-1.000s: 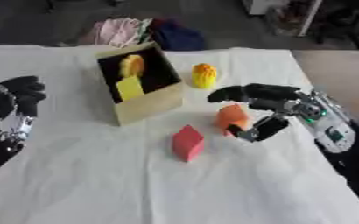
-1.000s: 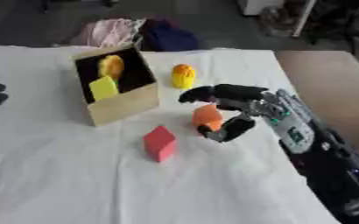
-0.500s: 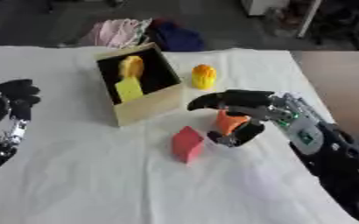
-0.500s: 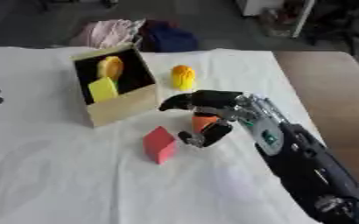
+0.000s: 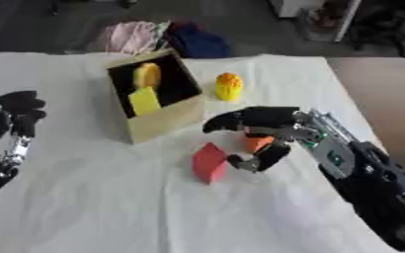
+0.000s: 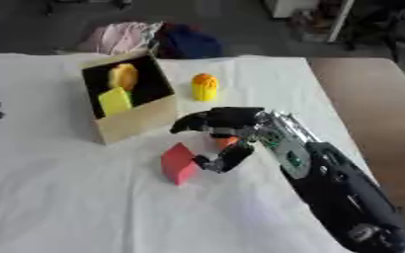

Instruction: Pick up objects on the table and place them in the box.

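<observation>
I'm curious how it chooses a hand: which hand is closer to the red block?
The right. The right hand hangs just beside the red block, fingers open, with an orange piece on the table behind them. The left hand sits far off at the table's left edge.

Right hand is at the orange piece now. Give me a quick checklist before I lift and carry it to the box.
1. Right hand curled round the orange block: not ok, it is open.
2. Block off the tablecloth: not ok, it still rests there.
3. Red block apart from the thumb: not ok, it lies right beside it.
4. Cardboard box opening has room: ok, the yellow pieces sit at its left side.
5. Orange-topped yellow cylinder out of the carry path: ok.
6. Left hand away from the box: ok.
</observation>
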You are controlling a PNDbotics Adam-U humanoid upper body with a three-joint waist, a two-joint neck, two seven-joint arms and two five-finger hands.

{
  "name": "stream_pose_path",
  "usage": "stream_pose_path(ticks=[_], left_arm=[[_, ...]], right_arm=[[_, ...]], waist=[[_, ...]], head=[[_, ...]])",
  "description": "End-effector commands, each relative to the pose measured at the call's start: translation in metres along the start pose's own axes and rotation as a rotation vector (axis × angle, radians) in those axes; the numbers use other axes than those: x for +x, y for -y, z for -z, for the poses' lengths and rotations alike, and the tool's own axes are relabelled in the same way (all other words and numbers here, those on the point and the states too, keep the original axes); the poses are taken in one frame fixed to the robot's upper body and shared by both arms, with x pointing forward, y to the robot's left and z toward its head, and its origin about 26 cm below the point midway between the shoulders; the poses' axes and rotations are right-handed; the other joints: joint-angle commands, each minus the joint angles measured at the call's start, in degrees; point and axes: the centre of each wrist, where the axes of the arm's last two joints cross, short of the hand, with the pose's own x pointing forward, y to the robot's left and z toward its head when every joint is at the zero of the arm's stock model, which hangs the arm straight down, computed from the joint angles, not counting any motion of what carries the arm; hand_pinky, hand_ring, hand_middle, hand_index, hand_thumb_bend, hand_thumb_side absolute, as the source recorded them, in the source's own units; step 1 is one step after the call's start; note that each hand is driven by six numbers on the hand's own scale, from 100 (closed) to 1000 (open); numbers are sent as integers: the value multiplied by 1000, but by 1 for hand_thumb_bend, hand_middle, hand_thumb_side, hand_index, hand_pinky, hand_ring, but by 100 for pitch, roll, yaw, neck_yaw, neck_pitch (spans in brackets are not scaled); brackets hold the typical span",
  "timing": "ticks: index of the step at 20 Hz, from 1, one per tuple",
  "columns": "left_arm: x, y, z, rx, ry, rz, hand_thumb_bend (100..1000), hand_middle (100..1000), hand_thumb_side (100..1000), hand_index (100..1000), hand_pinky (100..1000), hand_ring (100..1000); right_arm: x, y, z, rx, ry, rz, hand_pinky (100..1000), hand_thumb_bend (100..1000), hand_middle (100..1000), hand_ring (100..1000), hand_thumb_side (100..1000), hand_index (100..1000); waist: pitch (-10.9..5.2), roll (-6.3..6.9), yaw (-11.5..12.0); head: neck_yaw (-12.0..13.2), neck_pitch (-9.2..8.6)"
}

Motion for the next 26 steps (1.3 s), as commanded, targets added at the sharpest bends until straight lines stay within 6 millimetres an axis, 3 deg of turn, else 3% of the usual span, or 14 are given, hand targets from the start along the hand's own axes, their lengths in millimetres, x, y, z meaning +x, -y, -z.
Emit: stream_pose_path(ticks=[1, 10, 15, 18, 22, 26], left_arm=[[7, -4, 4, -2, 32, 14, 100, 715, 648, 857, 789, 736], [7, -3, 4, -7, 32, 11, 100, 713, 651, 857, 790, 736], [7, -3, 4, -6, 30, 9, 100, 713, 650, 856, 789, 735], [6, -2, 3, -7, 29, 6, 100, 712, 649, 856, 789, 735], [6, -2, 3, -7, 29, 3, 100, 712, 648, 856, 789, 734], [6, -3, 3, -3, 35, 4, 100, 712, 638, 856, 793, 733]], right_arm=[[5, 10, 3, 157, 138, -129, 895, 100, 939, 922, 277, 1000], [13, 0, 13, 210, 178, -138, 889, 100, 893, 905, 287, 1000], [12, -7, 13, 200, 168, -128, 869, 100, 770, 858, 289, 1000], [10, -8, 12, 157, 165, -124, 847, 100, 661, 818, 279, 949], [9, -1, 8, 44, 171, -125, 810, 100, 521, 759, 256, 871], [5, 11, -1, -70, 166, -131, 794, 100, 469, 731, 238, 843]], waist=[[2, -70, -3], [1, -83, 8], [-3, -87, 19], [-12, -95, 24], [-20, -102, 32], [-21, -109, 46]], head=[[-13, -54], [-21, -60], [-17, -69], [-18, -66], [-17, -71], [-13, -69]])
